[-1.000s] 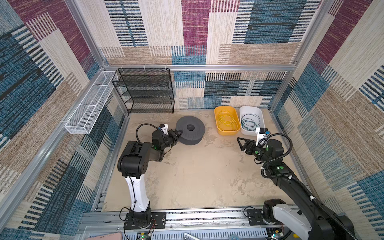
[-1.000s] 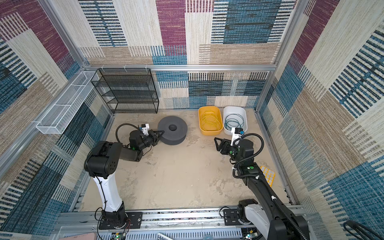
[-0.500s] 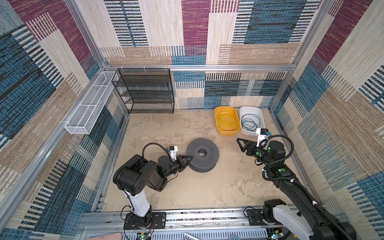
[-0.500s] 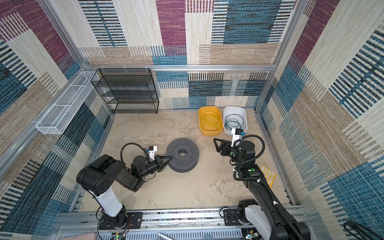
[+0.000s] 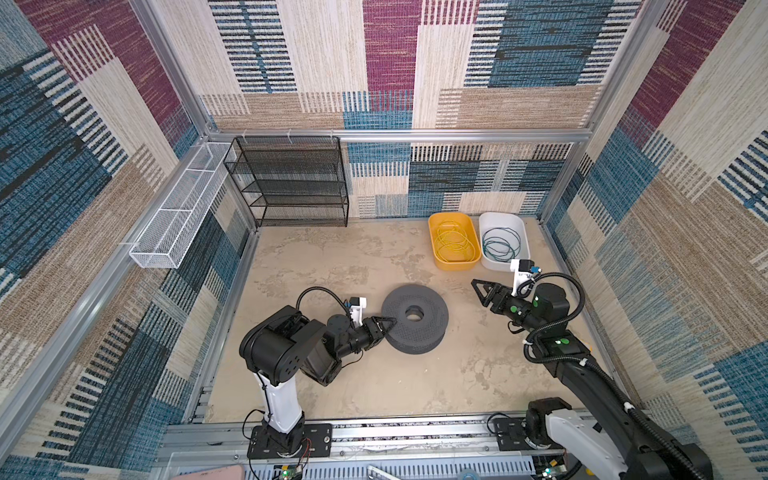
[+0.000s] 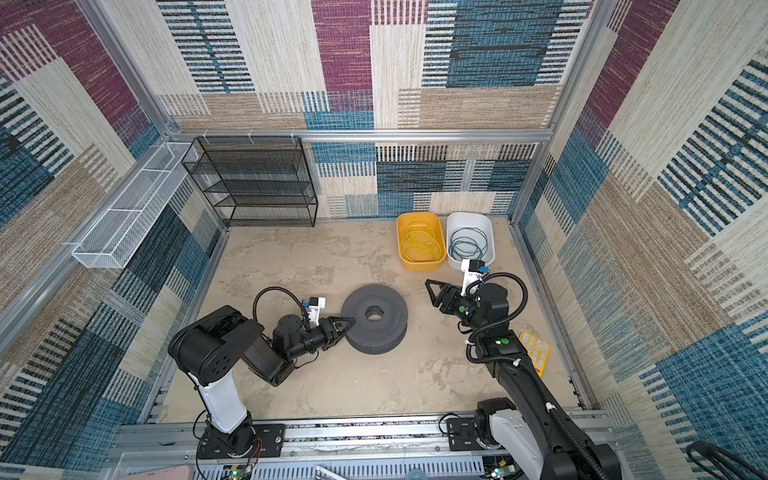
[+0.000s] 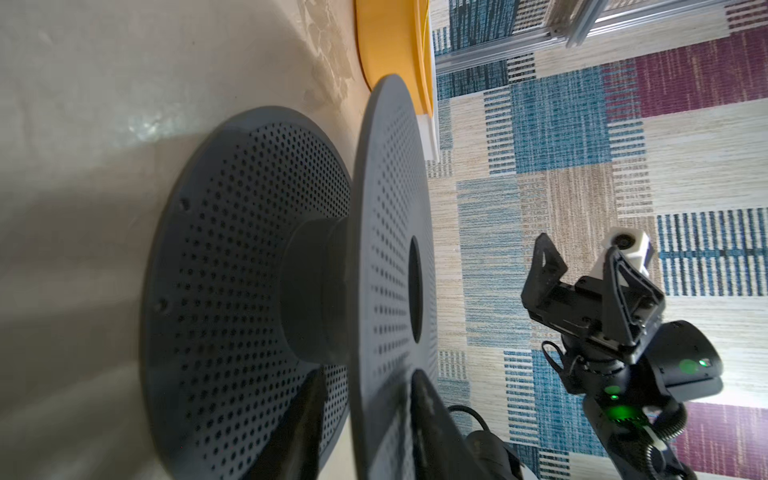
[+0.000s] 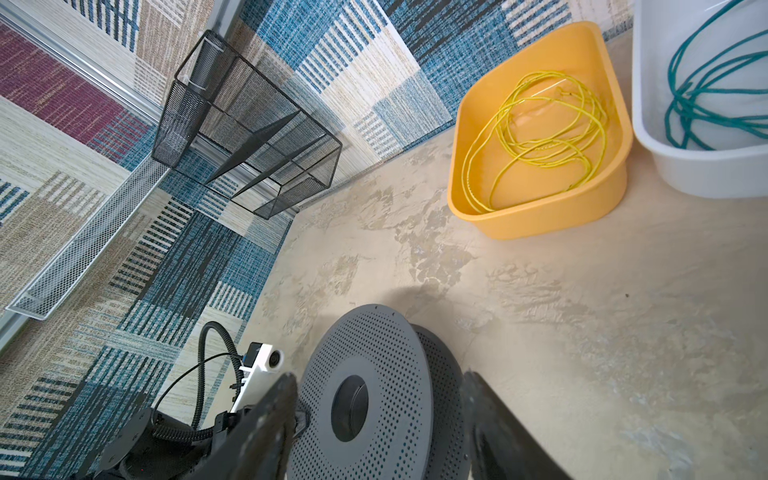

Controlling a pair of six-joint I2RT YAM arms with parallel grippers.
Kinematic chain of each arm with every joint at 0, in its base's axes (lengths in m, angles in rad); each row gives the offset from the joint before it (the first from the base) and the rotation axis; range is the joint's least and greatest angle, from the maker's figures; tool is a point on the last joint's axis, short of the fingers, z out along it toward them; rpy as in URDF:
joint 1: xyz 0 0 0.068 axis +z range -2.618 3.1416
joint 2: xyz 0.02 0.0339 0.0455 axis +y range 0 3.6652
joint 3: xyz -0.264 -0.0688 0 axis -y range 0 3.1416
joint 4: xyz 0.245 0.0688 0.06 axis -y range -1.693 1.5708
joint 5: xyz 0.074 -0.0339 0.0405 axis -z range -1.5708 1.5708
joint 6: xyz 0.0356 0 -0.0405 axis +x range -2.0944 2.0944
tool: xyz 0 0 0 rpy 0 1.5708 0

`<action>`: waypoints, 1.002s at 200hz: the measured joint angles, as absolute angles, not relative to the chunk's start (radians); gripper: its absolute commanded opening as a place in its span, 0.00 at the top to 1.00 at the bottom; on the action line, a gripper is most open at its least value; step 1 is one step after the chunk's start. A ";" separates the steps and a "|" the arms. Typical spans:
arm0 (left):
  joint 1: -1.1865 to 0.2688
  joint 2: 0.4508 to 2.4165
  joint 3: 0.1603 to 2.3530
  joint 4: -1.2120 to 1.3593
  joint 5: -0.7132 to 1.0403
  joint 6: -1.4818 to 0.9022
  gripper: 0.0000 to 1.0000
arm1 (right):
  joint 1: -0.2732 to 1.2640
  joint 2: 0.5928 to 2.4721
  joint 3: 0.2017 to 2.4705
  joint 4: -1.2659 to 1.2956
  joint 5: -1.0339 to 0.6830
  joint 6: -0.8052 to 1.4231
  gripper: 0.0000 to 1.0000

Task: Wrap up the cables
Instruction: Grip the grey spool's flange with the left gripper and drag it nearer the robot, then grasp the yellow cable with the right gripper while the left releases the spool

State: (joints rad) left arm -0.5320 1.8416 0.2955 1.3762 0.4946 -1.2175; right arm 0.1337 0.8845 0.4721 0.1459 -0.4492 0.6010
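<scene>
The gray perforated spool point(image 5: 432, 328) lies flat on its lower flange in the middle of the tabletop point(image 5: 332, 266), hub hole facing up. The left gripper point(image 5: 390, 322) is right at its rim. In the left wrist view the fingers point(image 7: 305, 419) straddle the upper flange, one under it and one over it, with a clear gap showing on the underside. So the jaws are parted around the rim and not pinching it.

Across the way the right gripper point(image 5: 478, 286) hovers in the air, apart from the spool. Its jaws are spread wide with nothing in them, and its wrist camera looks down over the spool top.

And the cables? Neither has been touched. The yellow cable point(image 8: 540, 154) lies in loose loops inside the yellow bin point(image 8: 540, 216). The teal cable point(image 8: 683, 120) is coiled in the white bin point(image 8: 706, 174) just beside it. Both bins sit at the back of the tabletop, well apart from the spool.

I read this as the setup step closing out: the spool is placed and no wire is on it yet. The next move, as I judge it, belongs to the right arm, which is nearer the bins. It needs to swing back and pinch one thin strand (not the whole tangle, ideally an end), then carry it to the hub. The left arm will likely need to steady the spool, because a light reel could skid once the wire pulls taut.
</scene>
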 measured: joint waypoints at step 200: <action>-0.471 0.503 0.514 -0.241 -0.119 -0.740 0.05 | 0.136 1.451 0.977 0.076 -0.306 0.517 0.60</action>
